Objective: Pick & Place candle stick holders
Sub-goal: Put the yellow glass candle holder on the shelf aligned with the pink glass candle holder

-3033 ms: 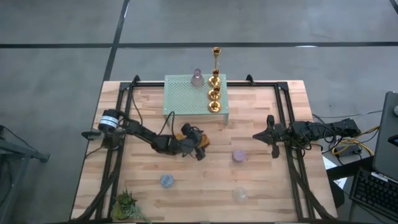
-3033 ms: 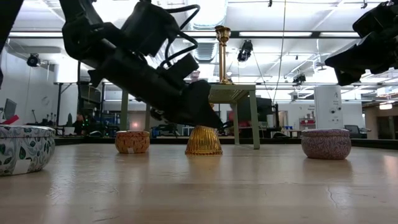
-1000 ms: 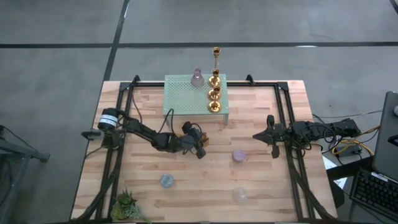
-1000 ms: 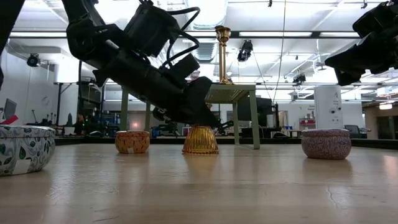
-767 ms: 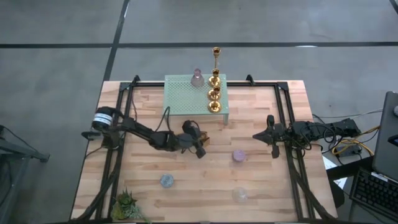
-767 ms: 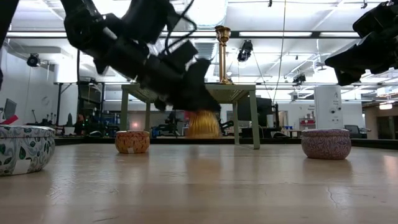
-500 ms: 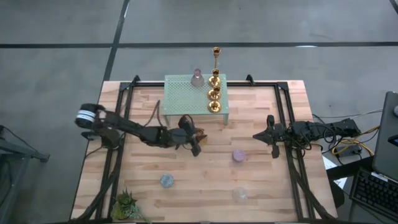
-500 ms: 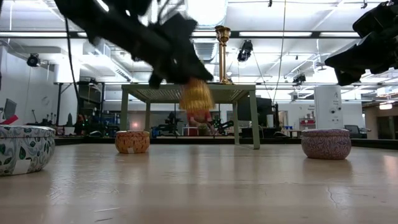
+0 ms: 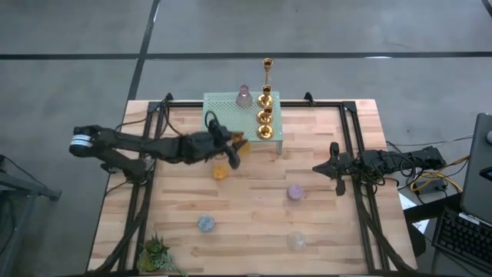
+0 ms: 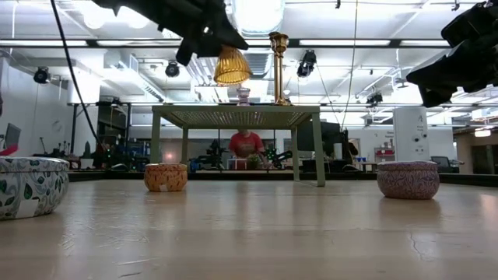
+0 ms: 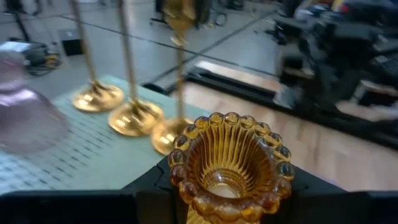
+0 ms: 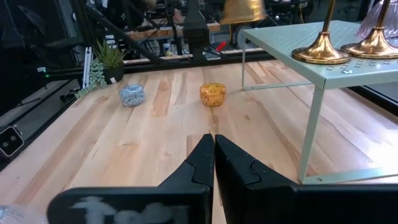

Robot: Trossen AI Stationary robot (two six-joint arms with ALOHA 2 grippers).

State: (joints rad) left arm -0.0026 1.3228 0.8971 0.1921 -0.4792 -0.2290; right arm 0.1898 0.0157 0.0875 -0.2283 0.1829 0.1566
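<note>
The left hand (image 9: 233, 151) grips the amber holder (image 11: 229, 163) in the air, well above the bench (image 9: 323, 223), higher than the top of the green stand (image 9: 231, 123) in the low view and at the stand's 5 o'clock corner from above. The holder's beaded rim faces the wrist camera, with a dark finger on either side of it. On the stand, three gold candlesticks (image 9: 265, 115) line up along its 3 o'clock edge, the tallest at their 12 o'clock end, and a pale pink holder (image 9: 244, 96) stands at 9 o'clock of the row. On the bench an orange holder (image 9: 220, 172) sits just at 6 o'clock of the left hand, a purple one (image 9: 294, 192) lies near the middle, a blue one (image 9: 206, 224) at 8 o'clock of it and a clear one (image 9: 296, 241) at 6 o'clock. A small plant (image 9: 156, 252) occupies the 7 o'clock corner. The right hand (image 9: 335, 168) waits at the 3 o'clock side, its fingers (image 12: 202, 163) pressed together on nothing. A person in a red top (image 10: 247, 145) sits beyond the bench.
</note>
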